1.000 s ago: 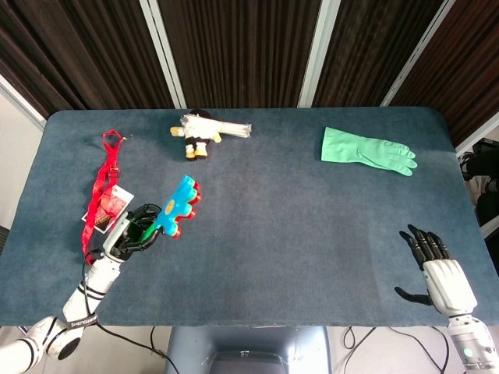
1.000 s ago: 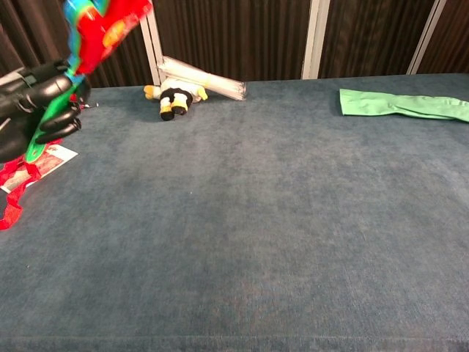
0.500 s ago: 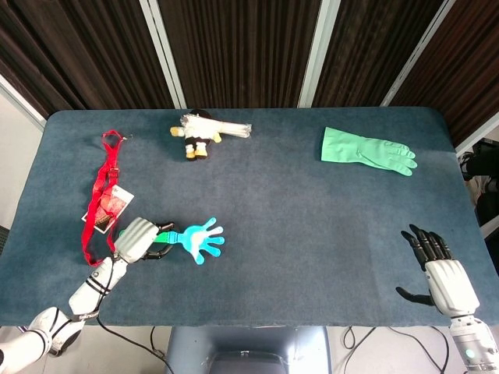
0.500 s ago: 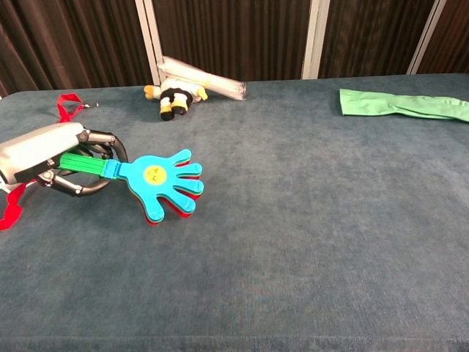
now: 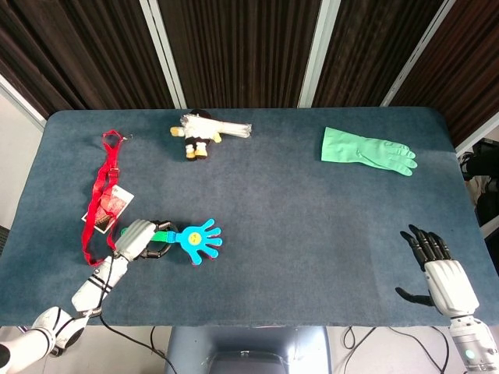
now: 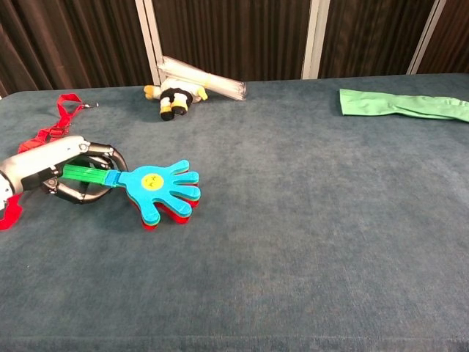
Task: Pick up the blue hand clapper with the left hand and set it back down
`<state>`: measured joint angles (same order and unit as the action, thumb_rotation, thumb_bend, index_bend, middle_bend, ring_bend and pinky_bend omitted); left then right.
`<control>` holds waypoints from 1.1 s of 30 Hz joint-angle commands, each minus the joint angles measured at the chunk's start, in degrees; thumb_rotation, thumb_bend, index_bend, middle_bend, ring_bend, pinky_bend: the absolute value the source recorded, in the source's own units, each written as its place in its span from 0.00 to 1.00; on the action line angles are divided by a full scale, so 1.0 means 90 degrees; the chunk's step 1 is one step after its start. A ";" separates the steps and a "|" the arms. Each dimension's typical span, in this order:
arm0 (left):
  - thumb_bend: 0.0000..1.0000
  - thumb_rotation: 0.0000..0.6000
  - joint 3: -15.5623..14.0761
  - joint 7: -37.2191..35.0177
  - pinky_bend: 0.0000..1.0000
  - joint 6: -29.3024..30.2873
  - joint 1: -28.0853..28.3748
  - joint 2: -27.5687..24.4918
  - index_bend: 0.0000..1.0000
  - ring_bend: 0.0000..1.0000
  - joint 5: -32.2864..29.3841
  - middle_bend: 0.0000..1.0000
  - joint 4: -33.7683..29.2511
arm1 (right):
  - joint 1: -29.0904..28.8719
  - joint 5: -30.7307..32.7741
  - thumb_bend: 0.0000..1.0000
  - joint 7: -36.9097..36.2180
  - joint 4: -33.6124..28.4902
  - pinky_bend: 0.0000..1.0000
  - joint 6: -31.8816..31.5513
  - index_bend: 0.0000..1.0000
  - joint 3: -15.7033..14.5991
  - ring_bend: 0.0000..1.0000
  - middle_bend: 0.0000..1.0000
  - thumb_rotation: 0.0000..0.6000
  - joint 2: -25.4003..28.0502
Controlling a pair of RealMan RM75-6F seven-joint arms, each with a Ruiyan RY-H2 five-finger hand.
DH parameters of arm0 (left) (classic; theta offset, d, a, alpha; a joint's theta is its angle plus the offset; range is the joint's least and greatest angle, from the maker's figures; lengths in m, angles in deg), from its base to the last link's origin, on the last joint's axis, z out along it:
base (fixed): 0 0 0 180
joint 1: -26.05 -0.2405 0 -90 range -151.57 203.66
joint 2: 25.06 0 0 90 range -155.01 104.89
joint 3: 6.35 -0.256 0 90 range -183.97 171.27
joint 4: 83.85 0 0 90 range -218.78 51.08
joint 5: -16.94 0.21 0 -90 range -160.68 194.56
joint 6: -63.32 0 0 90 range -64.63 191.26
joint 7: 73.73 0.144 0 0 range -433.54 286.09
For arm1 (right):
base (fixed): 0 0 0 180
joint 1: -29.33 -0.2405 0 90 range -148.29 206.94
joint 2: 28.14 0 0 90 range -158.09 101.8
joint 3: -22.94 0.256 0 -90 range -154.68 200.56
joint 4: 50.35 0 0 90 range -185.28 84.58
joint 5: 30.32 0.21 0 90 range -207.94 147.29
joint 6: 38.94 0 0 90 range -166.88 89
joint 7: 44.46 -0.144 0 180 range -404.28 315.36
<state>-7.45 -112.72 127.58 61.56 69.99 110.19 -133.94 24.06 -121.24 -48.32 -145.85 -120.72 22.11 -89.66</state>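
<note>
The blue-carpeted table (image 5: 296,218) fills both views. At about two o'clock on it lies the green rubber glove (image 5: 366,149), flat, fingers toward three o'clock. At nine o'clock the red lanyard (image 5: 103,187) stretches lengthwise, its card end near the left hand (image 5: 136,238). That hand sits at roughly eight o'clock, fingers curled around the green handle of the blue hand clapper (image 5: 196,241), which lies flat on the table with its palm end pointing toward three o'clock and a red layer showing beneath the blue one. At four o'clock the right hand (image 5: 437,269) hovers, fingers spread, holding nothing. At eleven o'clock a small plush toy (image 5: 196,142) rests against a clear packet (image 5: 222,127).
</note>
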 commanded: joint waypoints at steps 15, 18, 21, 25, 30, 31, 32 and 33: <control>0.38 1.00 0.0010 0.2127 0.03 0.0918 -0.0428 -0.1167 0.01 0.00 -0.0012 0.01 -0.1528 | 0.0039 -0.0053 0.15 0.0013 -0.0038 0.00 -0.0071 0.00 -0.0019 0.00 0.00 1.00 0.0034; 0.38 1.00 -0.0099 0.3310 0.02 0.1520 -0.0853 -0.1689 0.06 0.00 0.0068 0.01 -0.2195 | 0.0044 -0.0051 0.15 0.0016 -0.0033 0.00 -0.0101 0.00 -0.0001 0.00 0.00 1.00 0.0034; 0.38 1.00 -0.0229 0.4351 0.02 0.2163 -0.1504 -0.2141 0.05 0.00 -0.0099 0.00 -0.3042 | 0.0070 -0.0042 0.15 0.0073 -0.0049 0.00 -0.0153 0.00 0.0013 0.00 0.00 1.00 0.0028; 0.38 1.00 -0.0236 0.5190 0.02 0.3176 -0.2442 -0.2145 0.05 0.00 -0.0512 0.01 -0.3746 | 0.0088 0.0025 0.15 0.0245 -0.0050 0.00 -0.0165 0.00 0.0042 0.00 0.00 1.00 -0.0017; 0.38 1.00 -0.0285 0.5589 0.02 0.3269 -0.2822 -0.2237 0.01 0.00 -0.0736 0.00 -0.3993 | 0.0137 0.0271 0.15 0.0631 -0.0009 0.00 -0.0258 0.00 0.0183 0.00 0.00 1.00 -0.0126; 0.37 1.00 -0.0239 0.5573 0.02 0.3246 -0.2839 -0.2263 0.00 0.00 -0.0776 0.00 -0.4037 | 0.0153 0.0329 0.15 0.0702 -0.0024 0.00 -0.0278 0.00 0.0208 0.00 0.00 1.00 -0.0139; 0.37 1.00 -0.0212 0.5604 0.02 0.3226 -0.2843 -0.2282 0.00 0.00 -0.0786 0.00 -0.4043 | 0.0163 0.0348 0.15 0.0735 -0.0037 0.00 -0.0296 0.00 0.0220 0.00 0.00 1.00 -0.0140; 0.37 1.00 -0.0189 0.5634 0.02 0.3212 -0.2845 -0.2293 0.00 0.00 -0.0783 0.00 -0.4036 | 0.0174 0.0350 0.15 0.0751 -0.0049 0.00 -0.0315 0.00 0.0223 0.00 0.00 1.00 -0.0134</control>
<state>-9.39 -63.25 157.07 36.65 50.25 103.93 -169.44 25.47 -118.25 -41.78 -146.20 -123.35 23.94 -90.76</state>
